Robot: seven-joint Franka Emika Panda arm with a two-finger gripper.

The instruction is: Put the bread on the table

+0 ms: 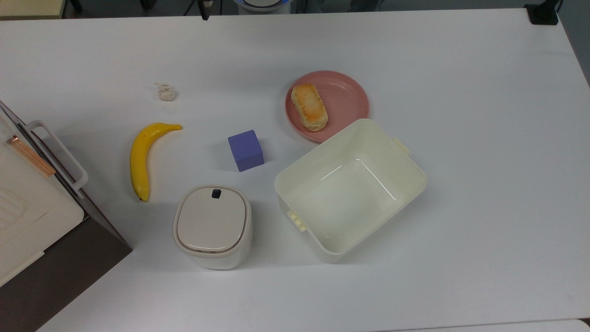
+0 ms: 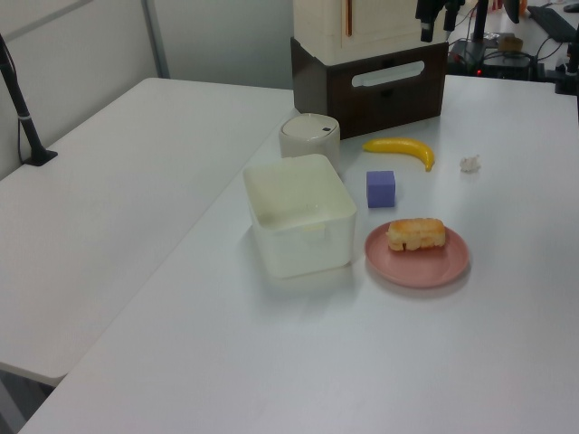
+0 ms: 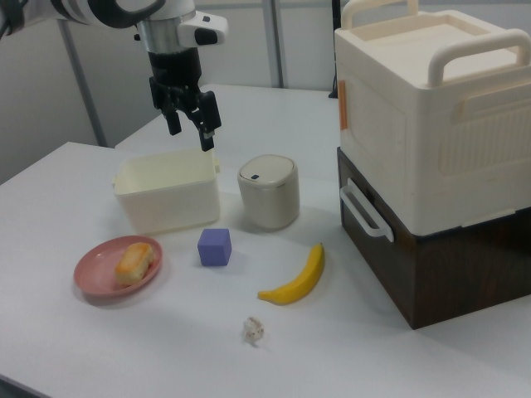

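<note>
The bread [image 1: 309, 107] is a small oblong bun with a toasted golden top. It lies on the left half of a round pink plate [image 1: 351, 97] in the top view. The plate rests on the large white table [image 1: 484, 152]. The left view has the bread [image 2: 417, 233] on the plate [image 2: 432, 268] at centre right, and the right view has the bread [image 3: 134, 259] near the front left. My gripper [image 3: 191, 129] hangs high in the air above the cream tub's far side in the right view. It is open, holds nothing, and is well away from the bread.
An open cream tub [image 1: 295, 177] stands right beside the plate. A purple cube [image 1: 245, 150], a yellow banana [image 1: 140, 157], a small off-white wad [image 1: 167, 93] and a lidded cream canister [image 1: 213, 226] lie to the top view's left. A large cream box on a brown base [image 3: 431, 166] stands at the table edge.
</note>
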